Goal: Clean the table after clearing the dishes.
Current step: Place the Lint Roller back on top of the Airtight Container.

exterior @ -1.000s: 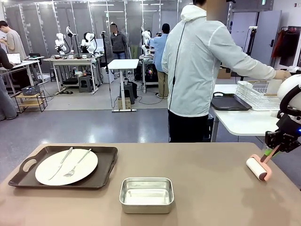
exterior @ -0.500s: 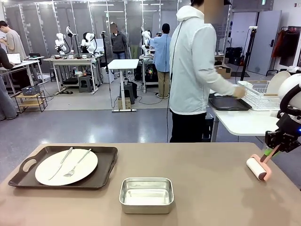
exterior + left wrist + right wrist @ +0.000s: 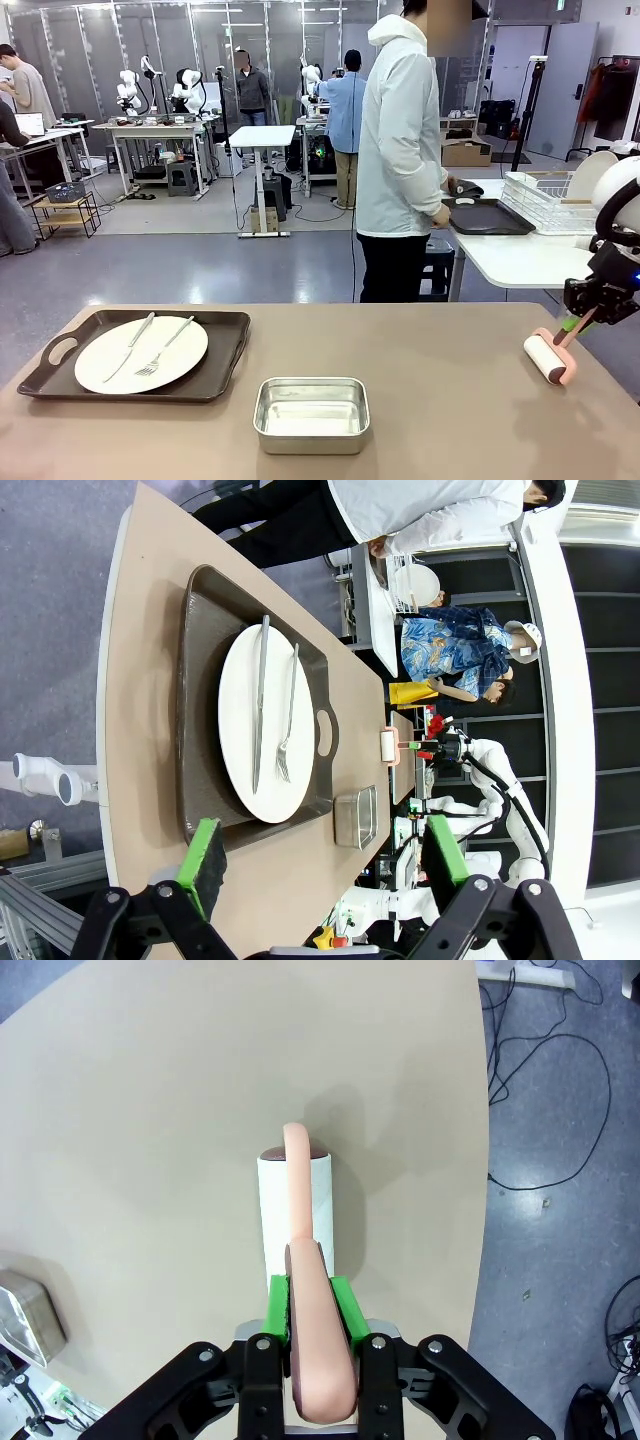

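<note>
On the taupe table (image 3: 450, 420) at the left lies a dark brown tray (image 3: 225, 345) holding a white plate (image 3: 100, 360) with a knife and fork. The same tray (image 3: 200, 680) and plate (image 3: 240, 740) lie ahead of my left gripper (image 3: 325, 855), which hangs open above the table. My right gripper (image 3: 590, 312) is shut on the pink handle of a lint roller (image 3: 550, 358), its white roll (image 3: 295, 1205) resting on the table near the right edge. A person (image 3: 400, 150) stands at the white side table (image 3: 510, 260), hands by a second dark tray (image 3: 490, 218).
A small steel pan (image 3: 312, 412) sits at the front middle of the table, also seen as a pan (image 3: 357, 817) in the left wrist view. A wire rack (image 3: 550, 200) with a white plate stands on the side table. The table's rim (image 3: 480, 1190) runs just right of the roller.
The person has drawn the arm back from the wire rack and turned side-on toward the tray on the side table. Both grippers and the roller have stayed put.
</note>
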Available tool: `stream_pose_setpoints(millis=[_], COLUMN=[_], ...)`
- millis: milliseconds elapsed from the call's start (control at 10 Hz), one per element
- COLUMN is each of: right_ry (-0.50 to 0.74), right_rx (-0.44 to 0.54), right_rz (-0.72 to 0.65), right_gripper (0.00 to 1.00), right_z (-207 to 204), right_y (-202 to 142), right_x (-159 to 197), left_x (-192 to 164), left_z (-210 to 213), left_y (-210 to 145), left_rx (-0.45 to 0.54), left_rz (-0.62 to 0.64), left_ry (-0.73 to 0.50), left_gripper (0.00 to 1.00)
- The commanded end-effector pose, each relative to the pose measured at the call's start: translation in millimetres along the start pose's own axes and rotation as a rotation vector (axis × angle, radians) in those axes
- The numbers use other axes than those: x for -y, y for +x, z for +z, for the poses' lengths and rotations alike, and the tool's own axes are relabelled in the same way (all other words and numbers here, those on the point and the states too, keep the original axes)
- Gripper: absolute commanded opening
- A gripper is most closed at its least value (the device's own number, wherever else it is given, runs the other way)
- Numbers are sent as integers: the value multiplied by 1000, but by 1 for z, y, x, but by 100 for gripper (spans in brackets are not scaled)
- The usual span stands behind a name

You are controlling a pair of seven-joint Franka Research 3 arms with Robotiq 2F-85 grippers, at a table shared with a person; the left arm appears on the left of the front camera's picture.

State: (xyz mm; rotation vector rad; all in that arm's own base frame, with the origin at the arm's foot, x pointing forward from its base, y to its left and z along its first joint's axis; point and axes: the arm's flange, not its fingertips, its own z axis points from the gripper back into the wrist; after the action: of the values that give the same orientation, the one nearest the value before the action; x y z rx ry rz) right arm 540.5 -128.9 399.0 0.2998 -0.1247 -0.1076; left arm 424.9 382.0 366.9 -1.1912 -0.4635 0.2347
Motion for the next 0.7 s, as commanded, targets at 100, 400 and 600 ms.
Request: stream_pose_setpoints(millis=[100, 400, 600], right_ry=[12, 0, -119], right_rx=[-1, -1, 141], right_rz=[1, 0, 185], right_gripper=[22, 22, 22], right_z=[-8, 0, 42], right_y=[1, 0, -9], right_x=[3, 0, -19], left_x=[2, 2, 2], left_z=[3, 3, 3], left_y=[-2, -2, -2], left_rx=[0, 0, 0], left_rz=[-7, -7, -7], left_ry=[5, 5, 5], left_gripper=[100, 100, 100])
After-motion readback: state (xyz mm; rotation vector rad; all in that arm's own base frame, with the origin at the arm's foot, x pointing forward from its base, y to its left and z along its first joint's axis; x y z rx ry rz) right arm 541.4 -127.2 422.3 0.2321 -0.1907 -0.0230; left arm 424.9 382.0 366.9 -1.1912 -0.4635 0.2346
